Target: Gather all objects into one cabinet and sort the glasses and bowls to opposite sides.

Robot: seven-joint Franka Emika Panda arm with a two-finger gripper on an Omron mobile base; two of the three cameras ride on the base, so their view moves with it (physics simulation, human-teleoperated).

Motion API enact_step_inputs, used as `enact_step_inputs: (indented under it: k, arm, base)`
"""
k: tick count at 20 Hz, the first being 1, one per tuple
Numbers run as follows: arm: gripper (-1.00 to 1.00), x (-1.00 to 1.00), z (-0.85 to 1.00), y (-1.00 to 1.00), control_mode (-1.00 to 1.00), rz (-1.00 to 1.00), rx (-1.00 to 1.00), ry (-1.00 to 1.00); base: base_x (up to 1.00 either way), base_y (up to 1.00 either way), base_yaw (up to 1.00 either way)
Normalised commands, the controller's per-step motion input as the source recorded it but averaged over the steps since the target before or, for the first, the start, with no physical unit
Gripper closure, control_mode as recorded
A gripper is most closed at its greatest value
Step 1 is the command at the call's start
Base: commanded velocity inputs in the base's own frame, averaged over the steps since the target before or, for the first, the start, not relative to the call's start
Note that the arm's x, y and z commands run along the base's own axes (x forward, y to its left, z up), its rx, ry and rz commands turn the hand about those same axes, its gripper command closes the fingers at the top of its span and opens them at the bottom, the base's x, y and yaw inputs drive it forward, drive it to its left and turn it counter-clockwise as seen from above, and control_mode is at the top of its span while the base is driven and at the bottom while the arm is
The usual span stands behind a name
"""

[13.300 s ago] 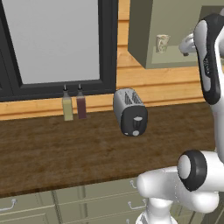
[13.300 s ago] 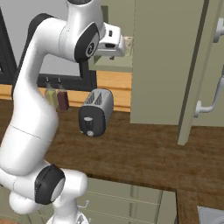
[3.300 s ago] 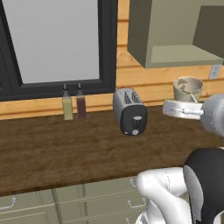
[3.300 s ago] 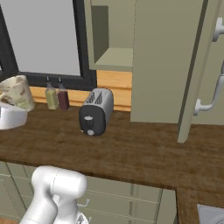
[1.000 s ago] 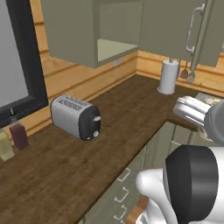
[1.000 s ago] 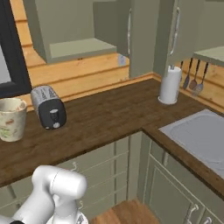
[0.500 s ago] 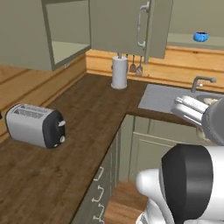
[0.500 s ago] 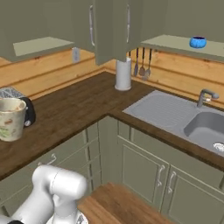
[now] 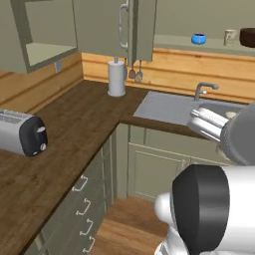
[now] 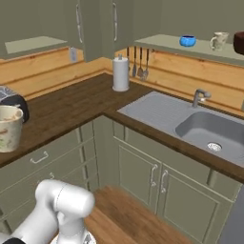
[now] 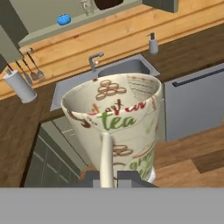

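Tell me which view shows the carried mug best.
The hand view: the carried mug sits close up, its printed sides plain, in the end effector. The right base view shows it small at the left edge; the left base view barely shows it.

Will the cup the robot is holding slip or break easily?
The mug looks smooth and glossy, so probably a bit slippery. It seems thin-walled, so likely fragile if dropped. It widens upward from a narrower base, so it may tip when set down.

One patterned mug (image 11: 116,127) carried upright; blue bowl (image 10: 188,41), second mug (image 10: 218,41), apparently brown bowl (image 10: 238,43) shelved
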Motion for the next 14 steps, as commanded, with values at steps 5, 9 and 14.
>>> enact_step_inputs:
  k: [5,9,14]
  arm:
    - [1.00,0.00,0.00,0.00,1.00,0.00,0.00,0.00]
    - [1.00,0.00,0.00,0.00,1.00,0.00,0.00,0.00]
    - [1.00,0.00,0.00,0.00,1.00,0.00,0.00,0.00]
  base:
    - [0.00,-0.15,-0.09]
    - [0.00,-0.33,-0.27]
    - [0.01,-0.34,-0.38]
